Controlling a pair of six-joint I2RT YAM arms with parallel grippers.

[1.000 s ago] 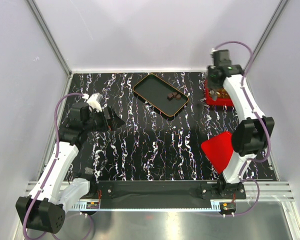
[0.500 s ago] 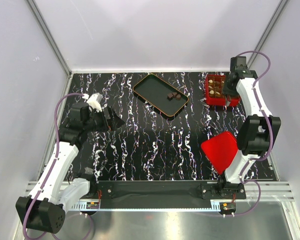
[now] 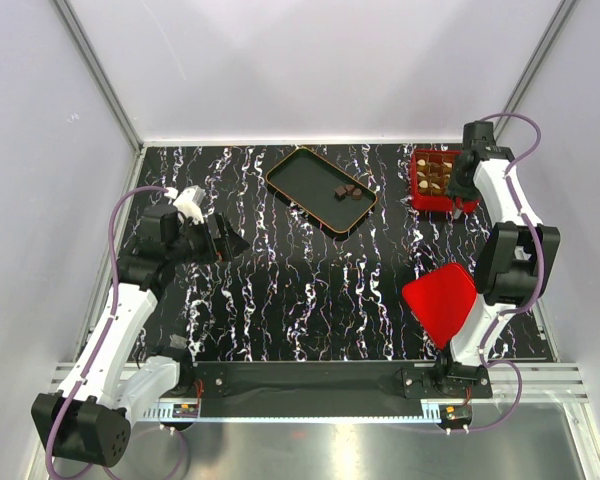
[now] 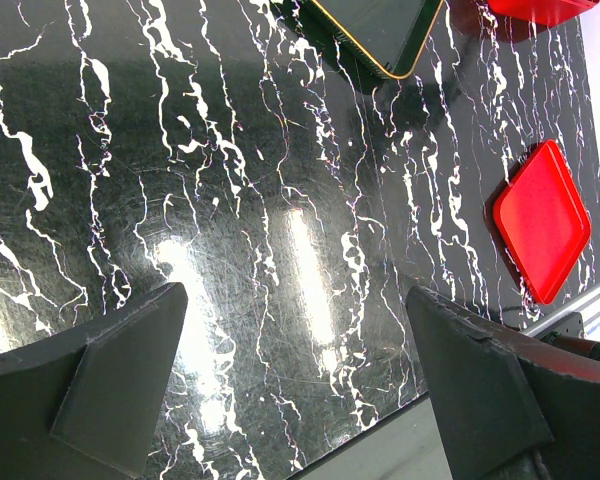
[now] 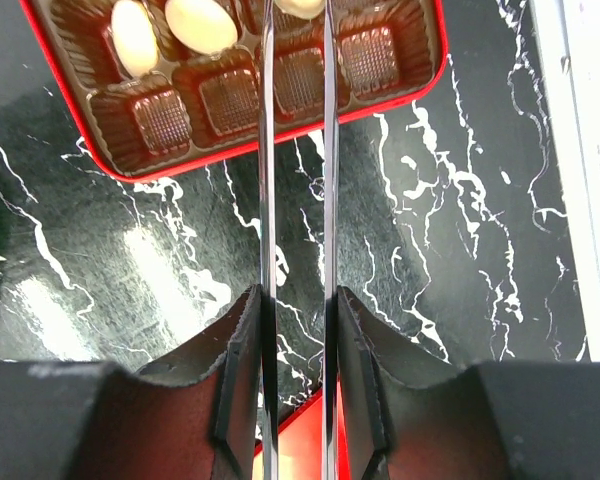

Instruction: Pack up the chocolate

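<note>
The red gridded box (image 3: 432, 181) stands at the back right with several chocolates (image 3: 435, 178) in its cells. In the right wrist view its near cells (image 5: 230, 98) are empty and cream candies (image 5: 200, 22) lie further in. Three brown chocolates (image 3: 347, 192) lie in the black tray (image 3: 305, 170). My right gripper (image 3: 467, 178) hovers at the box's right edge, shut on thin metal tweezers (image 5: 266, 150). Their tips reach a cream candy (image 5: 298, 5) at the frame's top edge. My left gripper (image 3: 225, 240) is open and empty above the table at the left (image 4: 290, 295).
The flat red lid (image 3: 440, 302) lies at the right front, beside the right arm; it also shows in the left wrist view (image 4: 542, 235). The tray's orange-rimmed corner (image 4: 380, 30) is at the top of that view. Grey walls close in on three sides.
My right gripper has moved from over the red box to its right edge, uncovering the box. The left arm has not moved.
</note>
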